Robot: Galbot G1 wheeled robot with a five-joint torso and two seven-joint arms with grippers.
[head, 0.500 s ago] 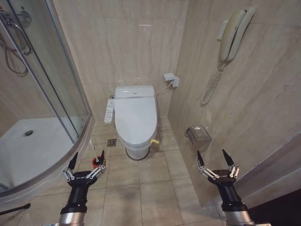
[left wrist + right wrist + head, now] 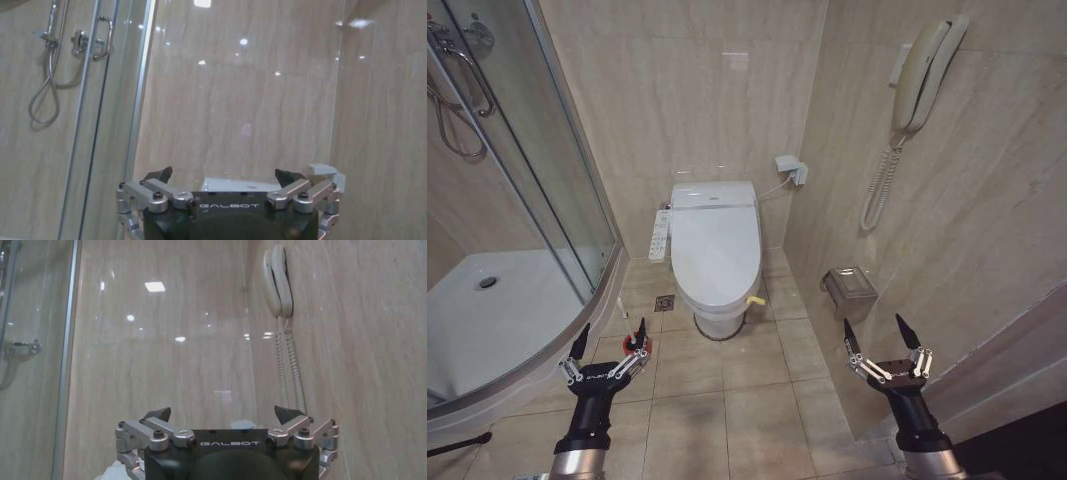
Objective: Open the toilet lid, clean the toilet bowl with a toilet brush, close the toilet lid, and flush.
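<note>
The toilet lid point(image 2: 716, 240) lies shut on the white toilet bowl point(image 2: 715, 318) against the back wall, a yellow strap point(image 2: 755, 300) at its front right edge and a button panel point(image 2: 660, 235) on its left side. The toilet brush point(image 2: 639, 335) stands in its red cup point(image 2: 635, 347) on the floor, left of the bowl. My left gripper point(image 2: 610, 338) point(image 2: 223, 175) is open, held low just in front of the brush cup, apart from it. My right gripper point(image 2: 874, 332) point(image 2: 222, 413) is open at the lower right, near the right wall.
A glass shower enclosure point(image 2: 547, 180) with a curved base point(image 2: 487, 310) fills the left side. On the right wall hang a phone handset point(image 2: 922, 75) and a tissue holder point(image 2: 848, 285). A floor drain point(image 2: 664, 303) sits beside the bowl. Tiled floor lies open in front of the toilet.
Both grippers are almost where they were in the head view. The toilet and brush are as before.
</note>
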